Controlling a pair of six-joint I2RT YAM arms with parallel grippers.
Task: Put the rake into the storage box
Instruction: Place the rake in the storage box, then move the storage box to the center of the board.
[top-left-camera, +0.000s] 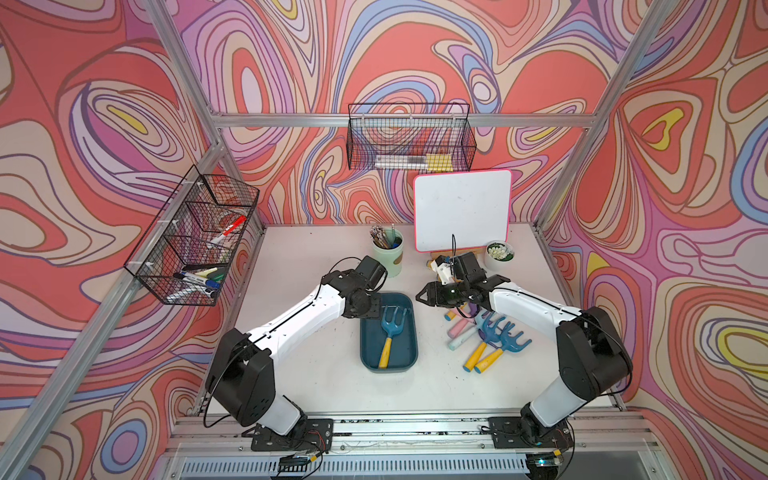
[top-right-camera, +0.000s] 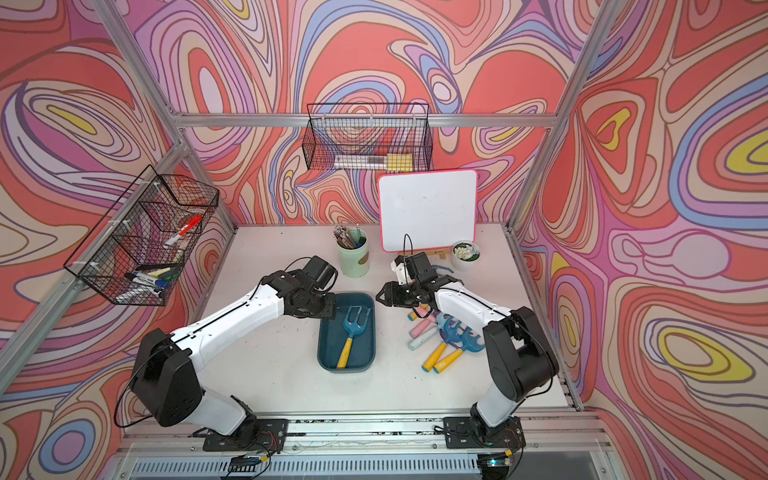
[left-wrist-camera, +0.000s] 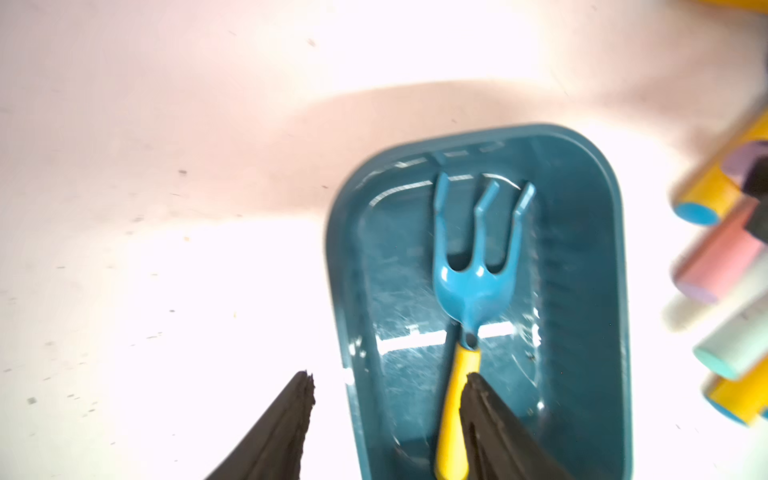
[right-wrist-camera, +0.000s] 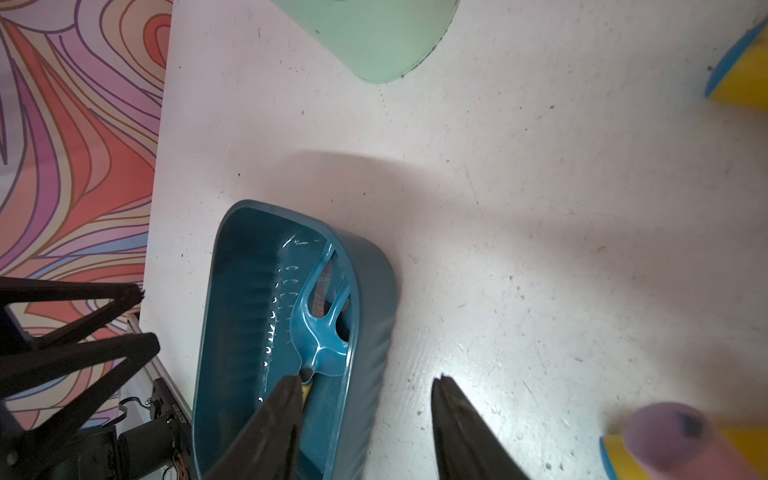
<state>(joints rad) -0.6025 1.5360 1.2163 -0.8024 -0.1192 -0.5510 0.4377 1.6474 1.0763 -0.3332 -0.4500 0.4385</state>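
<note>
Logging both top views: storage box (top-left-camera: 405, 351) sits mid-surface (top-left-camera: 320, 386), with bare room before it toward the front rail. Inside lies the rake (top-left-camera: 390, 328), tines toward the back wall. The left arm's wrist (top-left-camera: 359, 297) covers the box's far left corner. Just beside the far right corner hangs the right pincer (top-left-camera: 420, 294). Two more rakes (top-left-camera: 498, 336) and chalk sticks (top-left-camera: 457, 330) lie partly under the right arm.

Left wrist view, blurred: left pincer (left-wrist-camera: 388, 378) stands wide and empty. One finger (left-wrist-camera: 494, 415) hides part of the yellow handle. The box's near end is cut off.

Right wrist view: right pincer wide, empty. A finger hides the handle. Lettering (right-wrist-camera: 176, 415) on black housing unreadable.
</note>
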